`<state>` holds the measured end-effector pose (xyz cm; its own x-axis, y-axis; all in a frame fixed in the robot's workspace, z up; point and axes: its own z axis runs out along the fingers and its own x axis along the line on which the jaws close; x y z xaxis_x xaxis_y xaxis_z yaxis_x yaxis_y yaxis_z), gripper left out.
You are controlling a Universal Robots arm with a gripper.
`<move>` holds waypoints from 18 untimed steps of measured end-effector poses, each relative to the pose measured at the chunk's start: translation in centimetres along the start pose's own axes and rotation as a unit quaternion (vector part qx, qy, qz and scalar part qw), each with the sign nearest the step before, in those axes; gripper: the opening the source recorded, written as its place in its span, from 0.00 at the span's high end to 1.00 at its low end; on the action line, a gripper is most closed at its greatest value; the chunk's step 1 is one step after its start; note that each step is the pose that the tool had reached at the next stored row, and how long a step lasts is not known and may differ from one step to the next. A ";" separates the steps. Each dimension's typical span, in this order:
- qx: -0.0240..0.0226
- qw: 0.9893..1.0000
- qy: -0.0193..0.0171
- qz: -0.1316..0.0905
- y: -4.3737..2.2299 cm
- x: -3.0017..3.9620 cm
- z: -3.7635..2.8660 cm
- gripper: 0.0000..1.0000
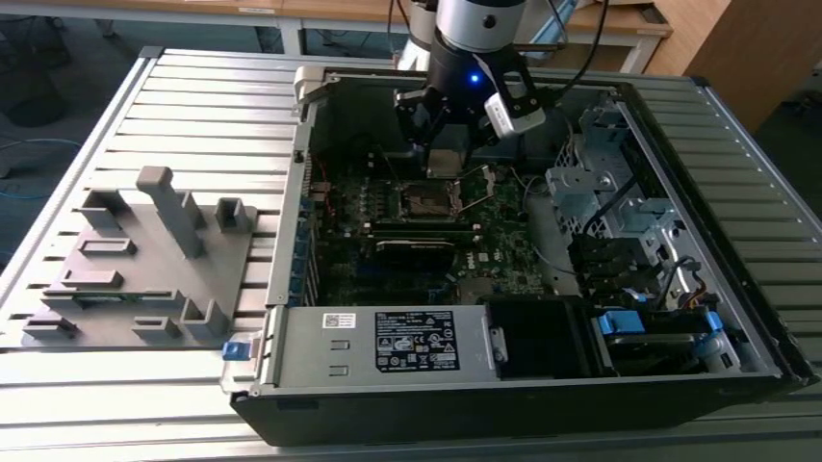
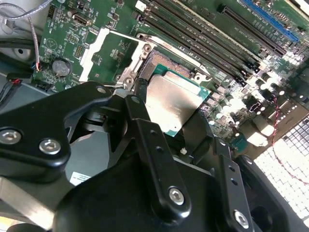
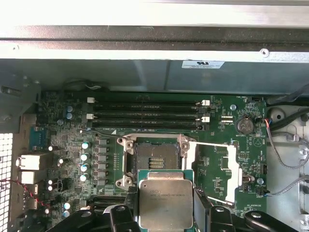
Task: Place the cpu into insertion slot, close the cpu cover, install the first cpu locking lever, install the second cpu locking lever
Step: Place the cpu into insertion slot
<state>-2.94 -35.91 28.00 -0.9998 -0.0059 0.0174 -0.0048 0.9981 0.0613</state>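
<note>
My gripper (image 1: 445,166) hangs inside the open computer case, shut on the cpu (image 3: 165,191), a silvery square chip with a green rim. Black fingers (image 3: 129,205) clamp two opposite edges of the chip. The cpu (image 2: 179,96) hovers just above the motherboard, overlapping one edge of the insertion slot (image 3: 154,159). That dark square socket stands uncovered in its metal rim, and it also shows in the exterior view, the insertion slot (image 1: 428,199) lying below the gripper. Beside the socket the cpu cover (image 3: 231,171) is swung open over the board; in the second wrist view the cpu cover (image 2: 91,50) lies past the chip.
Long black memory slots (image 3: 149,113) run beside the socket. Case walls (image 1: 298,192) ring the motherboard. A drive cage and cables (image 1: 617,221) fill the exterior view's right, a power supply (image 1: 385,342) the front. A grey fixture (image 1: 141,260) sits on the slatted table at the left.
</note>
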 end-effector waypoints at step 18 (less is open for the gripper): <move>0.000 1.000 0.000 0.000 -0.03 -0.01 0.43 0.46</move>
<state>-2.94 -35.92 27.57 -0.9998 -0.0059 0.0174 -0.0049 0.9981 0.0613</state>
